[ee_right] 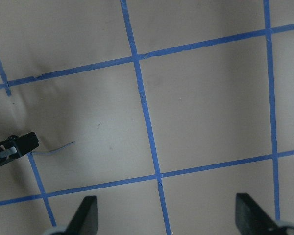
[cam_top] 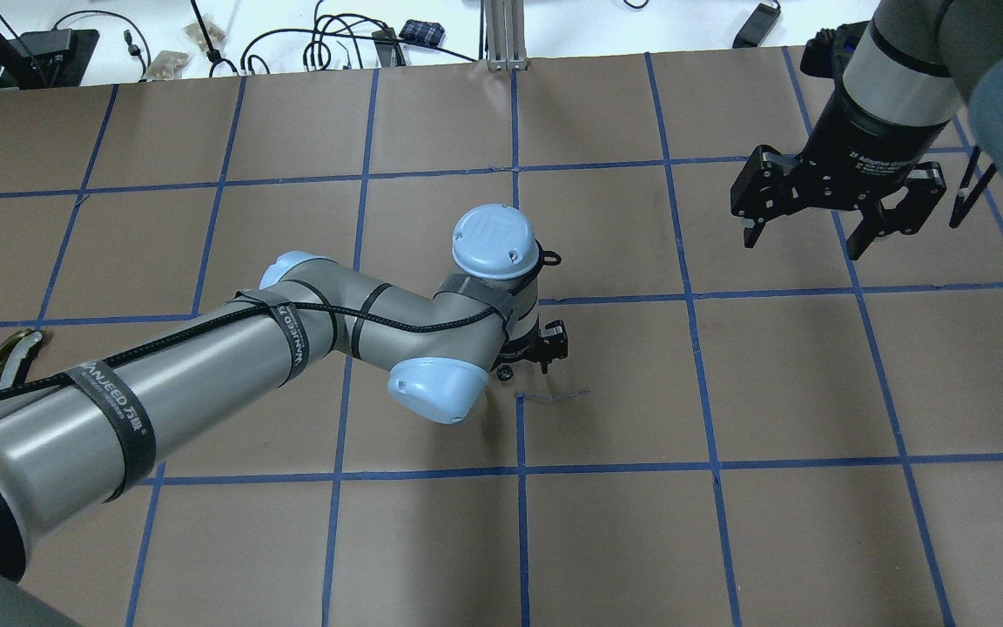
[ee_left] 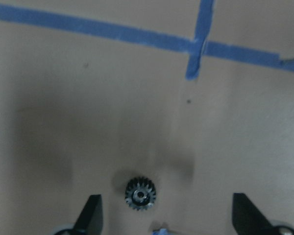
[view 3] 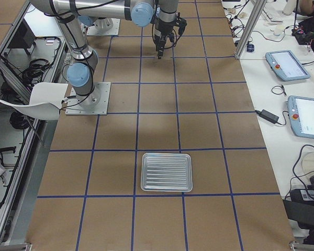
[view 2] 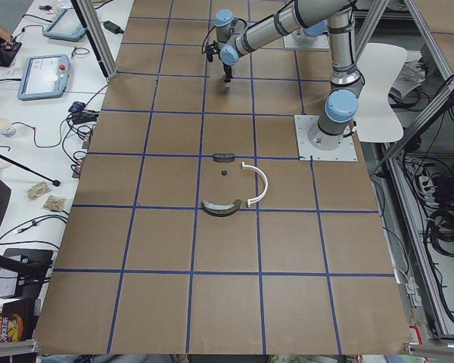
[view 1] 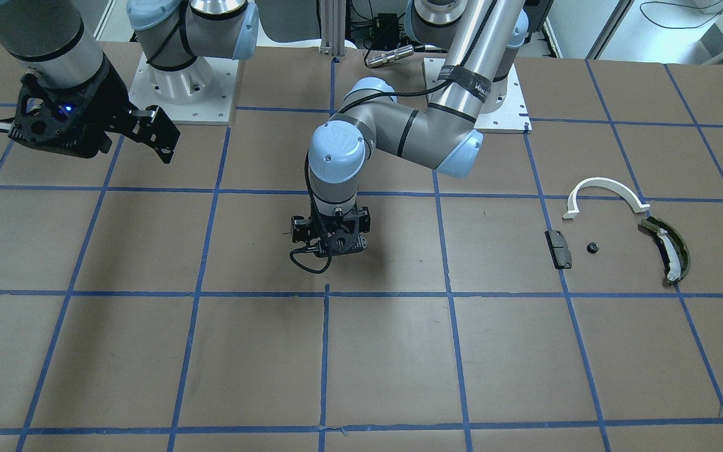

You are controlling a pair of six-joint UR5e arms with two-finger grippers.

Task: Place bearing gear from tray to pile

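A small black bearing gear [ee_left: 140,194] lies flat on the brown table between the spread fingers of my left gripper [ee_left: 169,215]. The left gripper [view 1: 330,242] points straight down at the table's middle, open and empty; the gear shows by it in the overhead view [cam_top: 506,373]. The pile lies apart: a white arc [view 1: 606,191], a dark block [view 1: 558,249], an olive-green curved piece [view 1: 666,250] and another small black gear [view 1: 593,247]. The white ribbed tray [view 3: 166,172] shows nothing in it. My right gripper [cam_top: 804,237] hovers open and empty above the table.
Blue tape lines [cam_top: 519,470] divide the brown table into squares. Both arm bases [view 1: 182,88] stand at the robot's edge. A loose curl of tape [cam_top: 558,396] lies beside the left gripper. Tablets and cables [view 3: 288,65] lie on a side bench.
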